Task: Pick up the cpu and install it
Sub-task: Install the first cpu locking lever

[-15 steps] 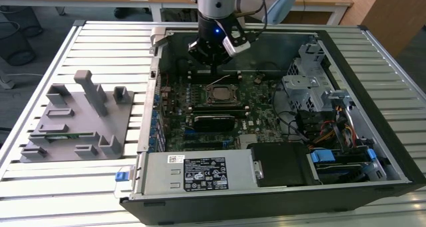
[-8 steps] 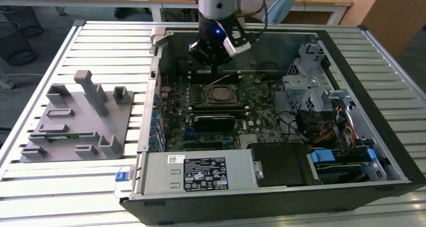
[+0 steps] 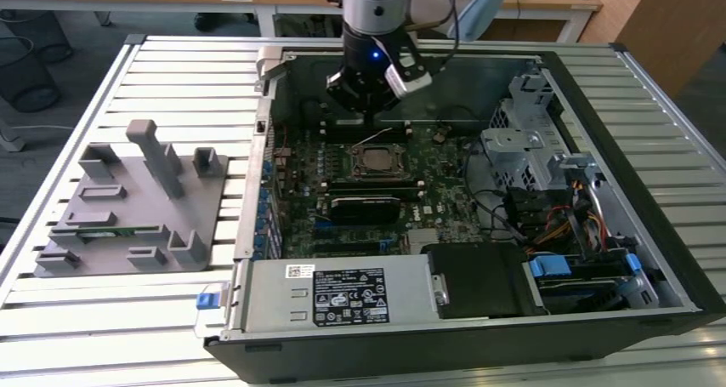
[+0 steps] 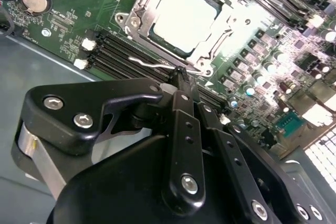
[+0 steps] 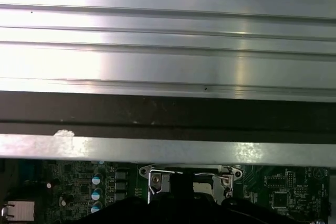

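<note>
Item: claw (image 4: 181,77). It hangs above the motherboard (image 3: 445,176) inside the open computer case (image 3: 669,259), beside the socket on its far side. The fingertips look pressed together, and nothing shows between them.

Item: cpu (image 4: 184,17). The silvery square lies inside the socket frame (image 4: 140,11), apart from the claw. From here it looks flat and square to the frame, so the placing appears to be done.

Item: retaining lever (image 4: 144,60). A bent wire close under the claw's tip. I cannot tell whether it is latched.

Item: memory slots (image 4: 113,51). Black rows between the socket and the case wall.

Item: grey parts fixture (image 3: 131,204). It sits on the slatted table (image 3: 170,72), well apart from the case, at the exterior view's left. A green memory stick (image 3: 108,231) lies in it.

Handling note, as judgement: this step goes well if the chip rests level with its corners matched to the frame and no force is put on it. The claw is best kept off the lever wire and the frame edge, since a nudge could tilt the chip on its contacts.
</note>
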